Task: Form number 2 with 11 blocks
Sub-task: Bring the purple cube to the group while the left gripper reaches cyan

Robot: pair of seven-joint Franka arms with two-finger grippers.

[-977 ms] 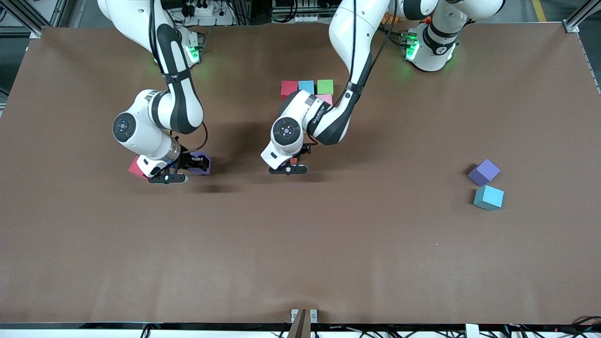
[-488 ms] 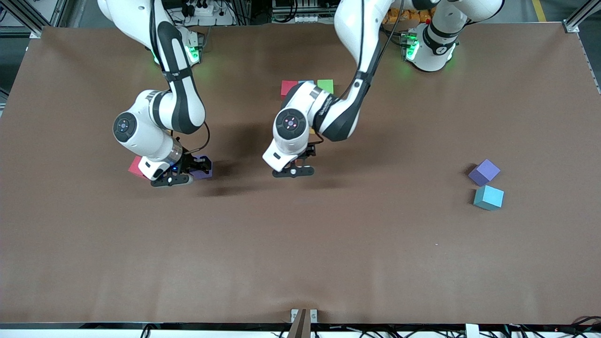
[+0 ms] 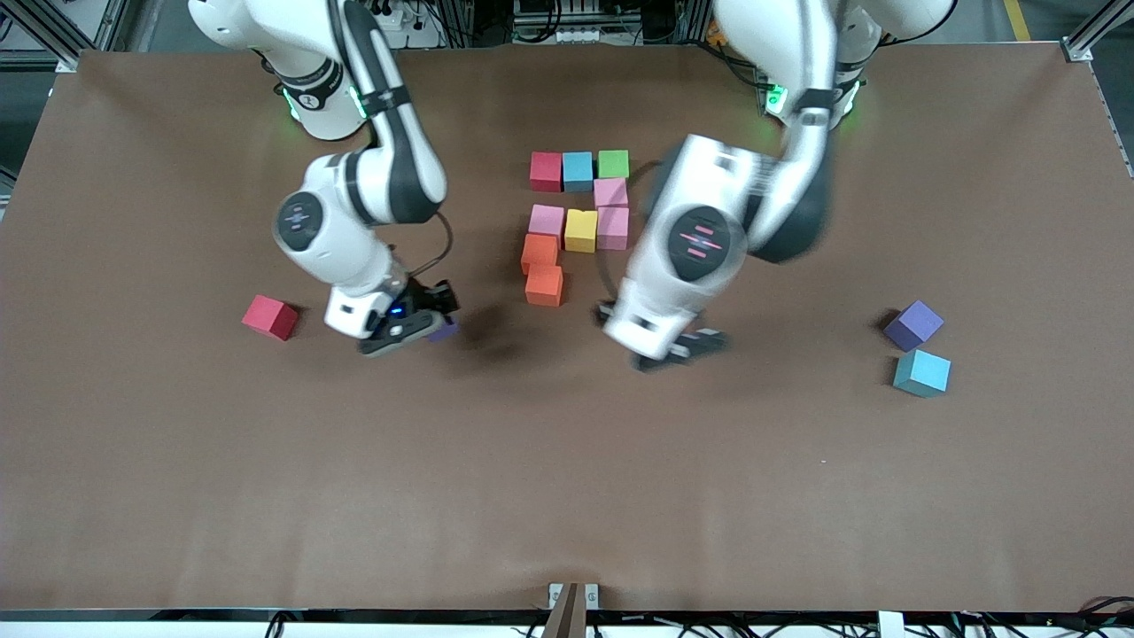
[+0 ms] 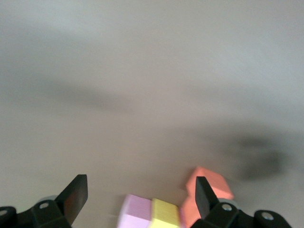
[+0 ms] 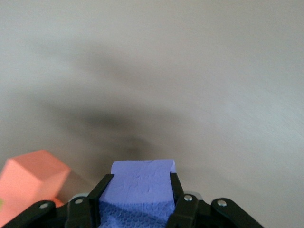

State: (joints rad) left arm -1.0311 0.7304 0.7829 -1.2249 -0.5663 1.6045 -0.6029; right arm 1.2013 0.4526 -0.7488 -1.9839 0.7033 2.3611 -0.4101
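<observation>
Item: blocks, foam-like cubes, matte, one size.
Partial 2 [image 3: 577, 217], table centre: top row red [image 3: 546, 170], blue [image 3: 578, 170], green [image 3: 613, 163]; pink [image 3: 610, 191] under green; row pink/yellow [image 3: 580, 230]/pink; two orange [image 3: 542, 268] stepping toward front cam. 9 placed, approx.
Loose: red block [image 3: 270, 317] at right arm's end; purple [image 3: 913, 324] + light blue [image 3: 921, 372] at left arm's end.
R gripper [image 5: 137, 190]: clamped on purple block [image 5: 140, 183], over table beside the oranges.
L gripper [image 4: 137, 197]: jaws wide, empty, over table near the 2.
Handling (est.): light, soft, squashes under hard squeeze; matte faces grip well. Take across two opposite flat faces, mid-height, square-on.
</observation>
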